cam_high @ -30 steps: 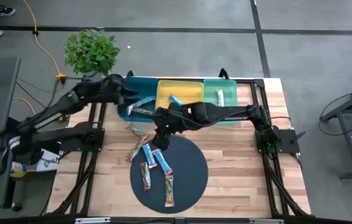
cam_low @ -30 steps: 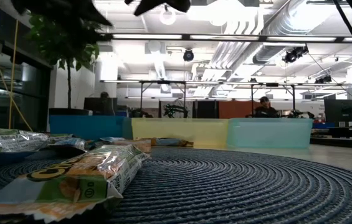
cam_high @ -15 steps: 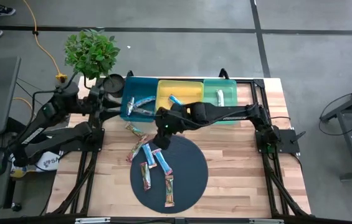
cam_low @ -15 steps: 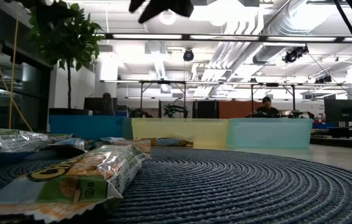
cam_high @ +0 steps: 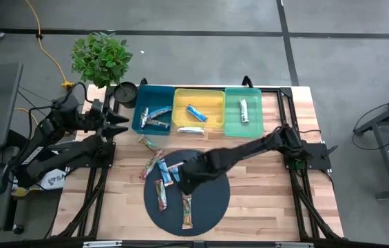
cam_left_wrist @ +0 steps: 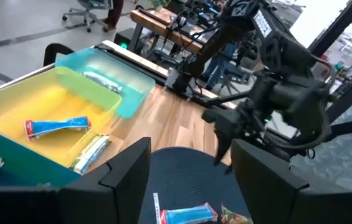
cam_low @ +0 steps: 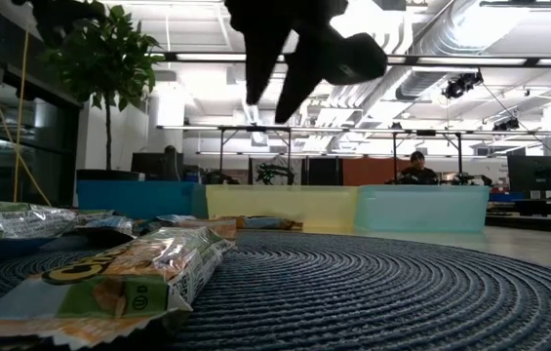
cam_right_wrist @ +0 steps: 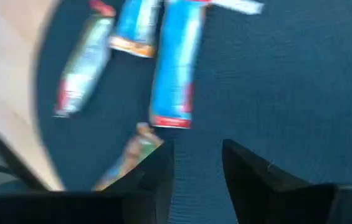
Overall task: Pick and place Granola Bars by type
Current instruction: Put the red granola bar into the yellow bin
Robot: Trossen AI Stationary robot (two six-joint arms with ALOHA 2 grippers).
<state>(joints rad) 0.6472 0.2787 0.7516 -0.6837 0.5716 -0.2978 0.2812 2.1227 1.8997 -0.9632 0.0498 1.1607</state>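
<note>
Where bars point(cam_high: 163, 180) lie, plant point(cam_high: 100, 58) well apart

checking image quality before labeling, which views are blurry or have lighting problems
Right wrist view: motion-blurred, the blue bar and its neighbours smeared on the dark mat. Low view: backlit by ceiling lights, so the right gripper is a black silhouette, and the nearest bar is soft. High and left wrist views: evenly lit, sharp.
</note>
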